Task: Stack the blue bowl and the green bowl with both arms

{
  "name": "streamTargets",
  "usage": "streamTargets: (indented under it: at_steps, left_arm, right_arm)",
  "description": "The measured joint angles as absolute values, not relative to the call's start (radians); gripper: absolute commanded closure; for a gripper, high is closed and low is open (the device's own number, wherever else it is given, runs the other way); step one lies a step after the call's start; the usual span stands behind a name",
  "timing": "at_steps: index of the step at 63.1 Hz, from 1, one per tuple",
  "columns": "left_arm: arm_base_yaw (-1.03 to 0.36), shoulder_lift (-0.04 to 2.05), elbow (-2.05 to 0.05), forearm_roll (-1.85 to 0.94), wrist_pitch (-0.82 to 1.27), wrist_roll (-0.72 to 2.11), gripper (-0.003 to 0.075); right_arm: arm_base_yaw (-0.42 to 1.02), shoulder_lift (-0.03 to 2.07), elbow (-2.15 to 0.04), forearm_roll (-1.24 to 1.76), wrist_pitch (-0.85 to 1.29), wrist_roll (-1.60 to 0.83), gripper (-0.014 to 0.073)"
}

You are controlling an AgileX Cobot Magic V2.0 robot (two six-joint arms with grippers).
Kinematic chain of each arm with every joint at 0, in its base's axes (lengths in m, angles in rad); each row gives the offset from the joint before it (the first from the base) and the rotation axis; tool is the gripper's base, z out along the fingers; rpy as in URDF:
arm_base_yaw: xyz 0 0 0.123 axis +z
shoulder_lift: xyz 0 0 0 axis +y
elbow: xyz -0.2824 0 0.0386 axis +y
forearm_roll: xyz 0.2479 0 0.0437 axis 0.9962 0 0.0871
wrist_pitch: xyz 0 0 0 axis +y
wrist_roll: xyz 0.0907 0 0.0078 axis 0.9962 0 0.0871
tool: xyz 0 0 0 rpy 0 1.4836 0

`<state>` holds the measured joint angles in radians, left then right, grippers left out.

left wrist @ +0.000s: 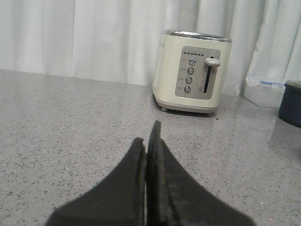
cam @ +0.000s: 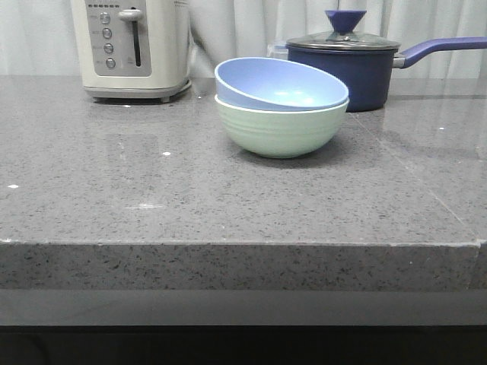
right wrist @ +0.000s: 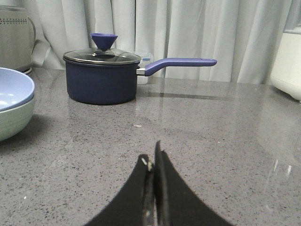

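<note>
White curtains hang behind a grey speckled tabletop point(cam: 152, 190). In the front view, the blue bowl point(cam: 280, 85) sits inside the green bowl point(cam: 281, 129), near the middle of the tabletop. It leans a little, with its left side higher. A cream toaster point(cam: 133, 47) stands at the back left, and a dark blue pot point(cam: 344, 65) with a glass lid stands just behind the bowls on the right. No arm shows here. The stacking looks done, and I think nothing is left but to keep the arms away.

In the left wrist view, the left gripper point(left wrist: 148, 141) is clenched with nothing in it. It is over bare tabletop, facing the toaster point(left wrist: 192, 71). The bowls do not show here.

In the right wrist view, the right gripper point(right wrist: 153, 160) is clenched too and holds nothing. The blue bowl point(right wrist: 11, 87) and green bowl point(right wrist: 14, 117) peek in at one edge, well apart from the gripper. The blue one is smooth and pale. The green one is a bit bigger, with faint lines under its rim
</note>
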<state>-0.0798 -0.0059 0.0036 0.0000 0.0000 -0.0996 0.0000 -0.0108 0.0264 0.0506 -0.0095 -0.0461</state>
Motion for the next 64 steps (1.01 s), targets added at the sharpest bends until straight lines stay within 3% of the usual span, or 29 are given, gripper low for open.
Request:
streamTargets:
  at_steps: [64]
  left_arm:
    - [-0.080,-0.006,0.004,0.000,0.000,-0.100,0.0740]
  right_arm:
    - [-0.012,-0.011,0.026,0.107,0.034,-0.048,0.0649]
